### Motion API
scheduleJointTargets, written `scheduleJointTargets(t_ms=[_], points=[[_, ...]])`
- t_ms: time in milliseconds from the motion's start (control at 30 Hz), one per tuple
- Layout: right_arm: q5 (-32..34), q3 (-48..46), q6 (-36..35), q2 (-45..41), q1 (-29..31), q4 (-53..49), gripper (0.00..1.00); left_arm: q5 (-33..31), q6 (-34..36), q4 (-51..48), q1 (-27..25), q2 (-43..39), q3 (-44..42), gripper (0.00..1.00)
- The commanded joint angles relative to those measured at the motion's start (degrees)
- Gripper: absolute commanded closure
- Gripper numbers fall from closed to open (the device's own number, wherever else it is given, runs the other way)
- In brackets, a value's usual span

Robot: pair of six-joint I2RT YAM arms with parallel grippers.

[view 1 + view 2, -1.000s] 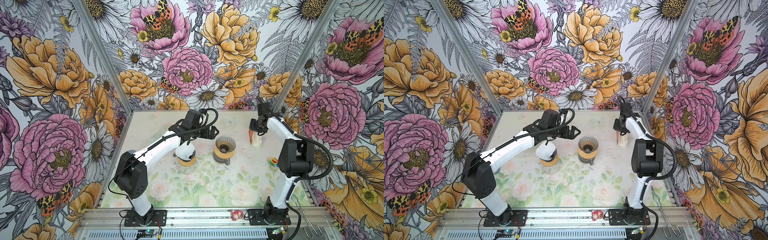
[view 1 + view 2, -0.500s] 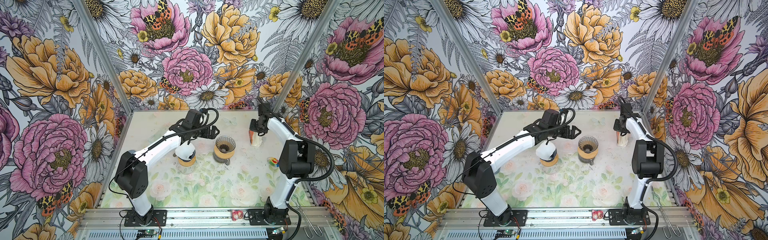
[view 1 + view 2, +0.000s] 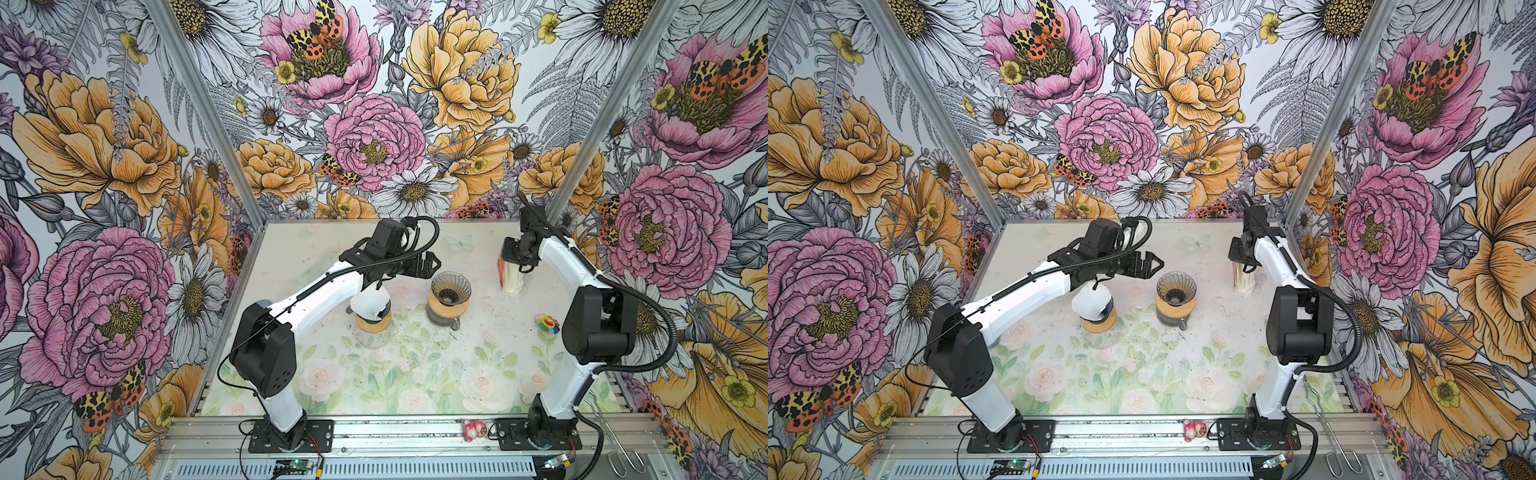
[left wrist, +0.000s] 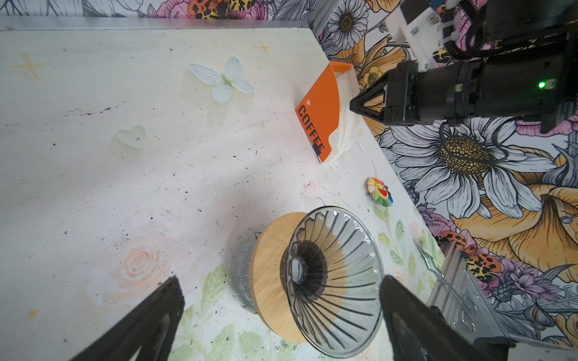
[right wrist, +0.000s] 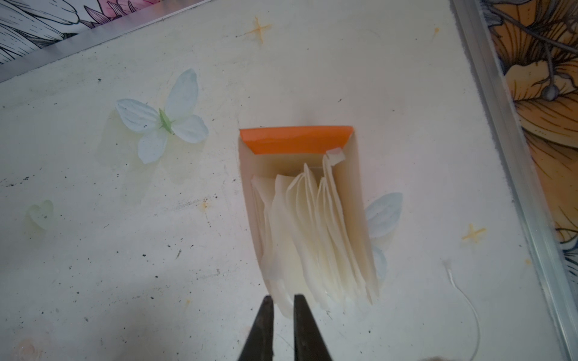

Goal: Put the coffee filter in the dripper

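Floral walls surround the table (image 3: 415,374). Beside the glass dripper (image 3: 451,286), the right gripper (image 5: 283,301) hovers nearly closed over the coffee filters (image 5: 281,281) in the orange box (image 4: 319,125); the left gripper (image 4: 281,312) waits wide open, empty.

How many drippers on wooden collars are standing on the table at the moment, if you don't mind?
2. A bare glass dripper stands mid-table; another, with a white filter in it, sits partly hidden under the left arm.

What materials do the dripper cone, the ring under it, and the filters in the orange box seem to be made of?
Dripper cone: likely clear glass, ribbed, glossy, see-through. Ring: apparently wood, pale visible grain, matte. Filters: thin cream paper, matte, soft fanned edges. Orange box: probably printed cardboard.
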Motion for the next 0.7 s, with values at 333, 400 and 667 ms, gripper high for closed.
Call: scheduleJointTargets(t_ms=[333, 400, 667], points=[[-1.5, 1.3, -0.3, 1.6, -0.4, 0.1, 0.83, 0.3, 0.1, -0.7, -0.6, 0.4, 2.0, 0.01], [-0.9, 1.6, 0.1, 1.9, -0.4, 0.1, 0.85, 0.1, 0.1, -0.9, -0.6, 0.4, 2.0, 0.01], [-0.7, 2.3, 0.2, 3.2, -0.7, 0.1, 0.87, 0.1, 0.2, -1.1, -0.6, 0.8, 2.4, 0.01]])
